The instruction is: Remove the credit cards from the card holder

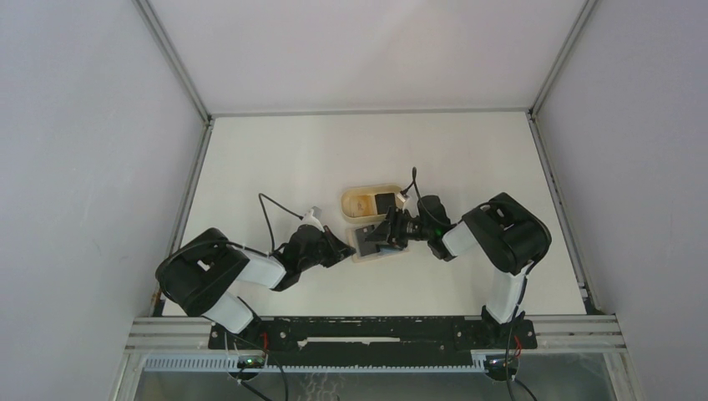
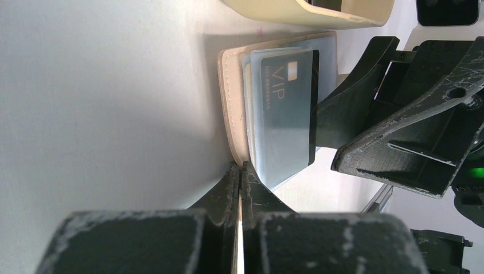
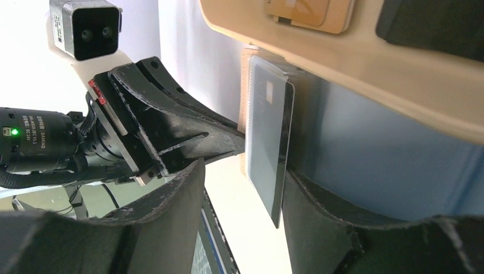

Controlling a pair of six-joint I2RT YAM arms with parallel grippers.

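straddling a dark card (image 3: 268,142) with the right gripper (image 3: 244,174), mid-frame in the right wrist view: spread wide, one finger close behind the card and seemingly touching, the other well clear, so not yet gripping. tilted up on its long edge off the open card holder (image 2: 228,97); impossible to tell whether any end remains in a pocket. likely to handle as thin, stiff, light, slick plastic; best taken across the flat faces near the raised free edge, squarely, to avoid a skid or a flex. pressed together on the holder's lower corner, bottom centre of the left wrist view, with the left gripper (image 2: 240,177), seemingly pinning the soft beige leather to the table (image 1: 275,167). just above the holder in the overhead view, an oval tray (image 3: 365,63) with a tan card (image 3: 297,10) and a black card (image 3: 434,23) already inside.
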